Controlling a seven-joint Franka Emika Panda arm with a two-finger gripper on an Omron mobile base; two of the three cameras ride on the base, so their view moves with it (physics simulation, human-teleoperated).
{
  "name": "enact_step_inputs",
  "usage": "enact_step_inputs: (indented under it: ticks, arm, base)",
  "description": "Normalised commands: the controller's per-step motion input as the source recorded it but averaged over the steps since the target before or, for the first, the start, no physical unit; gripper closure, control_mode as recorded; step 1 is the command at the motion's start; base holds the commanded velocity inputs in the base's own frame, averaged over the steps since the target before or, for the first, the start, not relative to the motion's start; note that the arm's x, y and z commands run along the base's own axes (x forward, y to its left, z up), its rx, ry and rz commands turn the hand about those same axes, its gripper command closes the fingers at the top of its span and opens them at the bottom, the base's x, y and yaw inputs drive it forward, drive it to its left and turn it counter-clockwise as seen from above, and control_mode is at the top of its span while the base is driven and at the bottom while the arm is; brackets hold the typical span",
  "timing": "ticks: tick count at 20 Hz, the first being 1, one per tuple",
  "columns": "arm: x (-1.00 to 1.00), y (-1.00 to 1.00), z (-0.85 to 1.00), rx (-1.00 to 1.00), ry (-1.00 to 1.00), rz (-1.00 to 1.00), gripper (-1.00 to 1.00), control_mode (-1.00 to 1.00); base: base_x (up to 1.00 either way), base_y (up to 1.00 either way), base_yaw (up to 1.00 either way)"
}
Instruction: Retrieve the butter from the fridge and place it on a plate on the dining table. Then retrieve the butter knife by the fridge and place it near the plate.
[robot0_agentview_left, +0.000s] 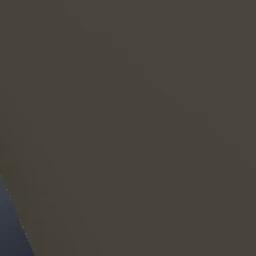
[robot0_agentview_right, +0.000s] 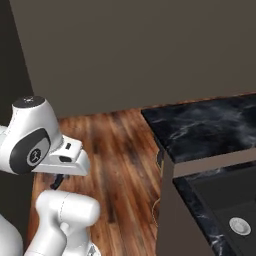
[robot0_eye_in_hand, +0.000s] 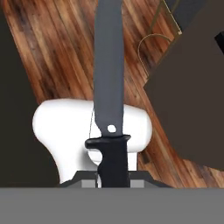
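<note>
Claw (robot0_eye_in_hand: 113, 183) clamps butter knife (robot0_eye_in_hand: 109, 87) by its black handle, blade pointing out over wooden floor (robot0_agentview_right: 115, 150) | Advice: carry level, clear the black marble surface (robot0_agentview_right: 210, 125), set it beside the plate.

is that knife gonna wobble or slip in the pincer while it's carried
The knife looks stiff: its long grey blade runs dead straight, so flopping seems unlikely. It is held by the black handle alone, with the whole blade sticking out past the pincer, so it may pivot if jolted. The handle's guard and contours probably help against sliding.
</note>
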Motion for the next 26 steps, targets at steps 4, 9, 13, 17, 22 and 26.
enact_step_inputs:
  ticks: [4,9,13,17,22,26]
  arm:
    - [0.00,0.00,0.00,0.00,0.00,0.00,1.00,1.00]
    - [0.00,0.00,0.00,0.00,0.00,0.00,1.00,1.00]
    - [0.00,0.00,0.00,0.00,0.00,0.00,1.00,1.00]
    - [0.00,0.00,0.00,0.00,0.00,0.00,1.00,1.00]
    - [0.00,0.00,0.00,0.00,0.00,0.00,1.00,1.00]
    - [0.00,0.00,0.00,0.00,0.00,0.00,1.00,1.00]
  base:
    - [1.00,1.00,-0.35]
    - [1.00,1.00,-0.30]
    - [1.00,0.92,-0.22]
    - [0.99,0.11,0.06]
    - [0.65,-0.03,0.34]
    - [0.46,0.29,0.28]
